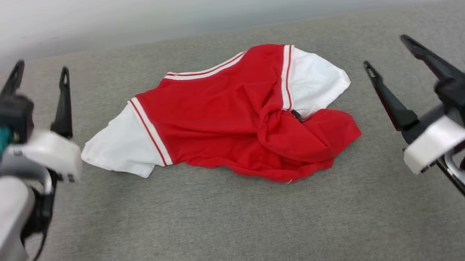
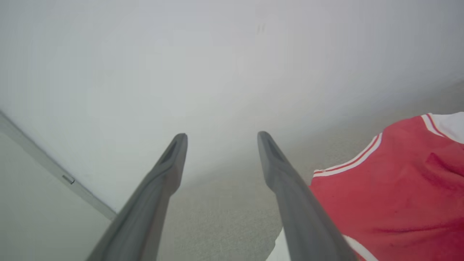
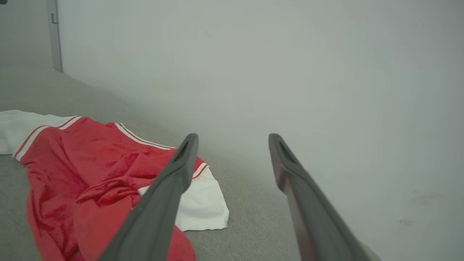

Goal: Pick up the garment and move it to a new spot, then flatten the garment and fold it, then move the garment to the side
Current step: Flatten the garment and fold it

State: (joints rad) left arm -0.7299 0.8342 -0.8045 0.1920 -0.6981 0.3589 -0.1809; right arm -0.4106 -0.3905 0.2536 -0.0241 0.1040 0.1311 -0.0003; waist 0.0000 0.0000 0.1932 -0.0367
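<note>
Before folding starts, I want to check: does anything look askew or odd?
Yes. The shirt lies crumpled, not flat: its red cloth is twisted into a bunch below the white sleeve on the head view's right.

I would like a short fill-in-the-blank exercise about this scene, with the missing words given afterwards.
1. The short sleeves of the red jersey-style T-shirt are ____.
2. The T-shirt lies crumpled on the grey fabric surface, ____ the two grippers.
3. The left gripper and the right gripper both have their jaws ____.
Missing words: white; between; open.
</note>
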